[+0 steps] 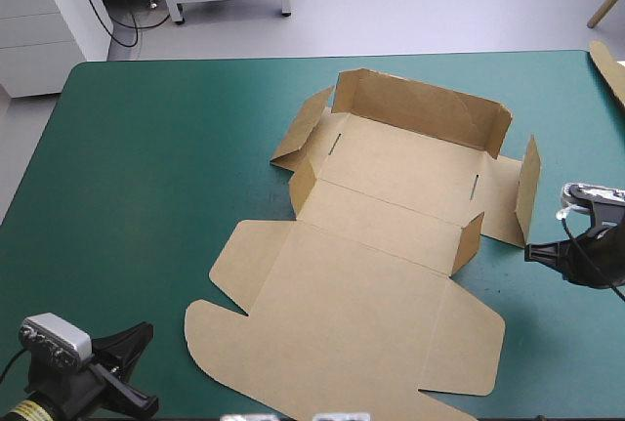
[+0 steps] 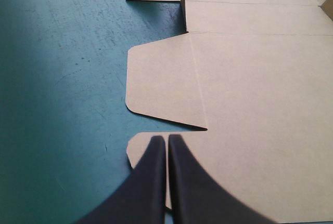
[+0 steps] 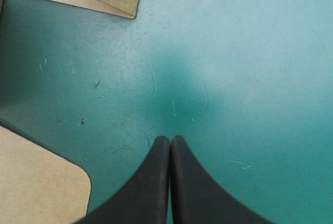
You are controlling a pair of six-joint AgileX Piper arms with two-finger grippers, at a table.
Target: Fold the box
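Note:
The brown box (image 1: 391, 245) lies unfolded in the middle of the table. Its far wall (image 1: 420, 108) stands raised, the small side flaps are partly lifted, and the big lid panel (image 1: 361, 333) lies flat toward the near edge. My left gripper (image 1: 146, 329) is shut near the table's front left corner. In its wrist view the left gripper (image 2: 166, 139) points at the lid's rounded corner flap (image 2: 143, 148). My right gripper (image 1: 533, 252) is shut just beside the box's right side. In the right wrist view that gripper (image 3: 170, 139) hangs over bare teal-green cover, with a rounded box corner (image 3: 36, 182) beside it.
Another piece of brown board (image 1: 609, 67) sticks in at the table's far right edge. Wide bare teal-green cover (image 1: 156, 167) stretches left of the box. A narrower strip (image 1: 566, 343) lies to its right.

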